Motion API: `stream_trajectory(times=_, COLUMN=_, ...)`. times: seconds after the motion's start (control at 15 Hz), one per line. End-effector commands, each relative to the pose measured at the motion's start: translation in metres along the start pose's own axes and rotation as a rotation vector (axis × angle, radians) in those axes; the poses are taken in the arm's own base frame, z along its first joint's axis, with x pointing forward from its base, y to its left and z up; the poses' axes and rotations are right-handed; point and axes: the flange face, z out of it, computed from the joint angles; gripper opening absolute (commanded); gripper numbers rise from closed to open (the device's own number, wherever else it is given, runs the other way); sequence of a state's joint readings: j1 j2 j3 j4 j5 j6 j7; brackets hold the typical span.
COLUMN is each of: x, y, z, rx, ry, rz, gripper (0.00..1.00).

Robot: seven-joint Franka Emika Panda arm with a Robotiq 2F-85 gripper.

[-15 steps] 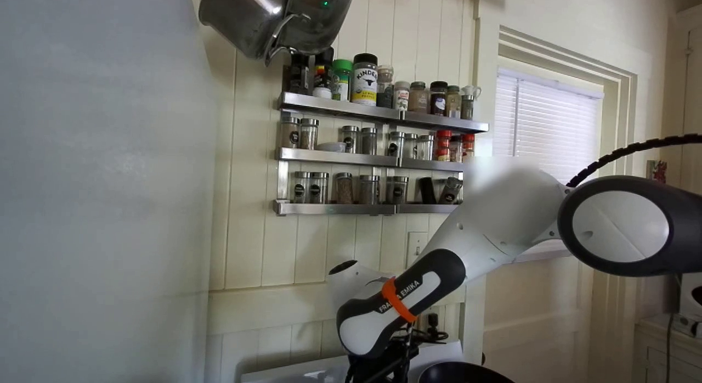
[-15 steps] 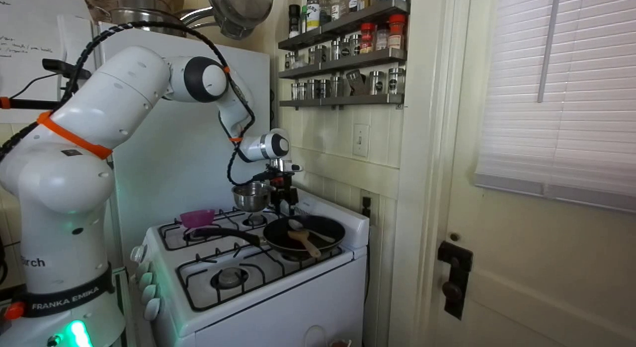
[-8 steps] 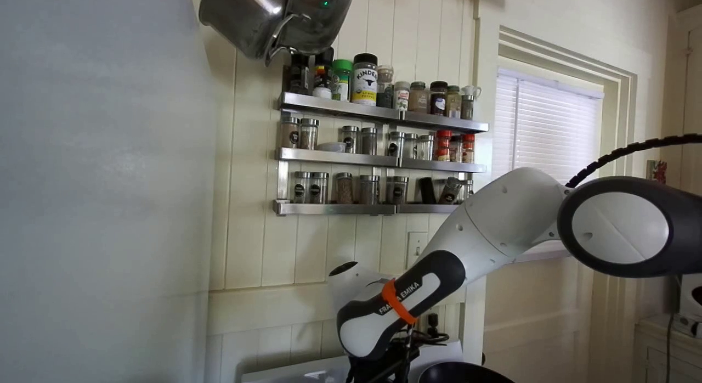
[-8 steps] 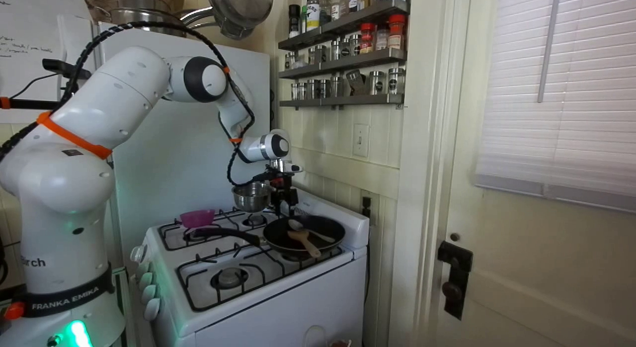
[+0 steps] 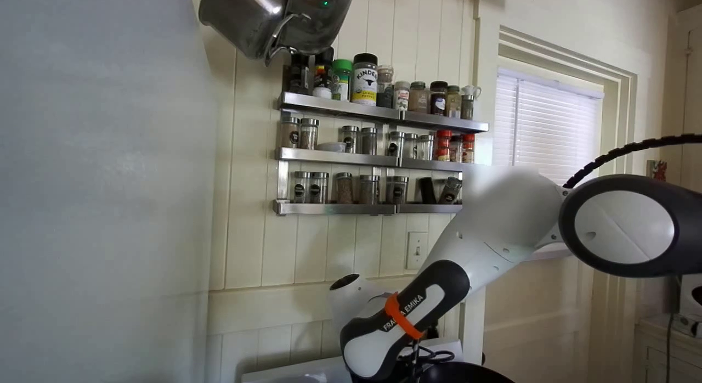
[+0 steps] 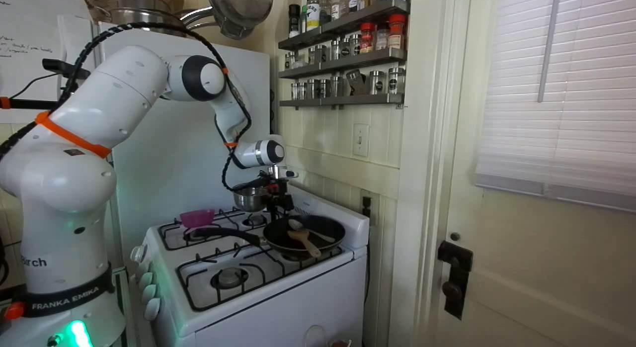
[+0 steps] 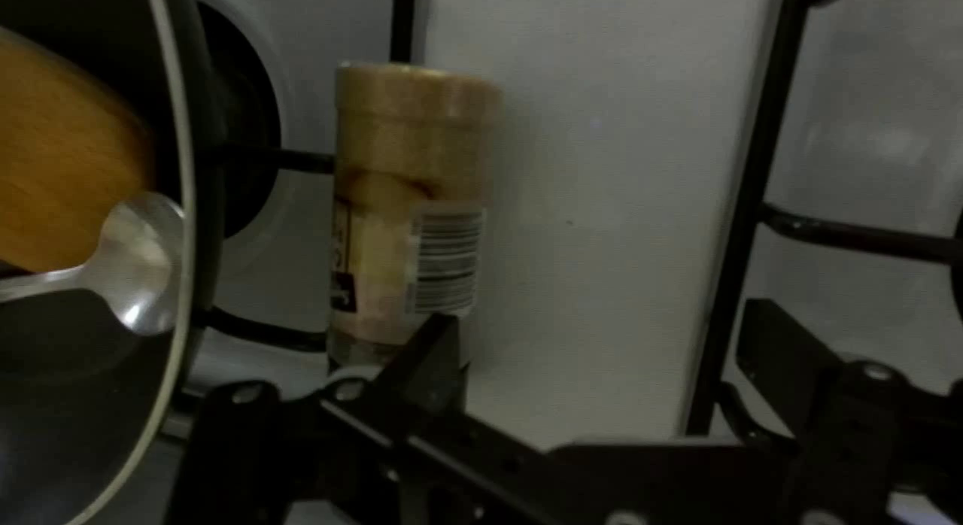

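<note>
Now my pincer (image 7: 602,326) gapes wide and empty, a jar (image 7: 410,201) close to one side, a pan (image 7: 60,427) beyond it.

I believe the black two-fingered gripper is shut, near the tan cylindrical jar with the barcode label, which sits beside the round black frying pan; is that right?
Not quite: the black two-fingered gripper is open; the wrist view shows its fingers spread wide apart. It is near the tan cylindrical jar, beside the round black frying pan.
</note>
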State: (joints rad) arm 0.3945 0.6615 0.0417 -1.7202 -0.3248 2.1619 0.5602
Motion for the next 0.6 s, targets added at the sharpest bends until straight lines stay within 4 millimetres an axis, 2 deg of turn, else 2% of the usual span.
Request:
stream_trajectory(times=0.0, x=-0.018, y=0.002, z=-0.003, rx=-0.008, ry=0.039, rz=0.073, gripper=1.00)
stream_trajectory(times=0.33, x=-0.028, y=-0.001, z=-0.023, rx=-0.059, ry=0.073, rz=0.136, gripper=1.00)
stream_trajectory(times=0.53, x=-0.039, y=-0.001, z=-0.018, rx=-0.042, ry=0.052, rz=0.185, gripper=1.00)
